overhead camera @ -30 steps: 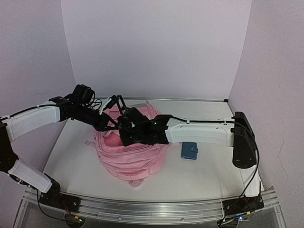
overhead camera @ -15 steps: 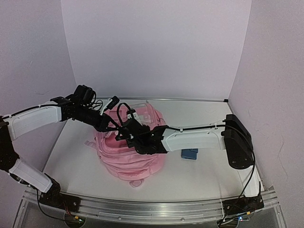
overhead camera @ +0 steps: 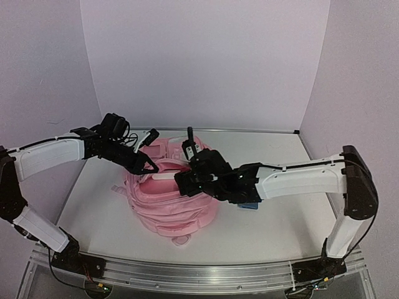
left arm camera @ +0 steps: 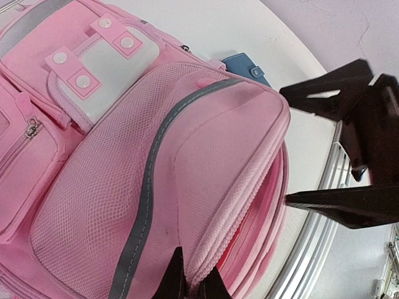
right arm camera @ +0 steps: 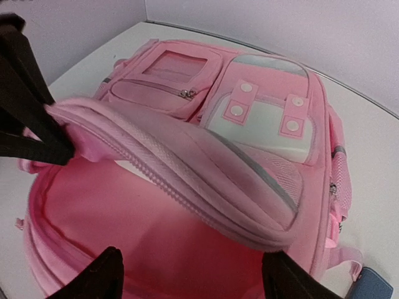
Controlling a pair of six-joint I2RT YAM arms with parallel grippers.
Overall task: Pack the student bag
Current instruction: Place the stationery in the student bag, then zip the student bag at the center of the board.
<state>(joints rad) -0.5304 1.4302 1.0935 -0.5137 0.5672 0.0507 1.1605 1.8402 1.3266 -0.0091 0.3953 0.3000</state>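
Observation:
The student bag (overhead camera: 171,202) is a pink backpack lying in the middle of the table with its main compartment unzipped. My left gripper (overhead camera: 149,167) is shut on the zip edge of the bag's top flap (left arm camera: 206,249), fingertips (left arm camera: 174,283) pinching it and holding the flap up. My right gripper (overhead camera: 182,180) hangs open just above the mouth of the bag. In the right wrist view its fingers (right arm camera: 93,280) stand wide apart over the bare pink lining (right arm camera: 156,249), with nothing between them. The left gripper (right arm camera: 31,124) shows there at the left, holding the flap.
A small blue wallet (overhead camera: 249,204) lies on the table right of the bag, mostly hidden by my right arm; it also shows as a blue corner (right arm camera: 374,288). The white table (overhead camera: 274,230) ends in a metal rail at the near edge. Walls stand close around.
My right gripper has drawn back out of the bag's mouth toward the right and opened wide. The left gripper keeps its hold on the flap.

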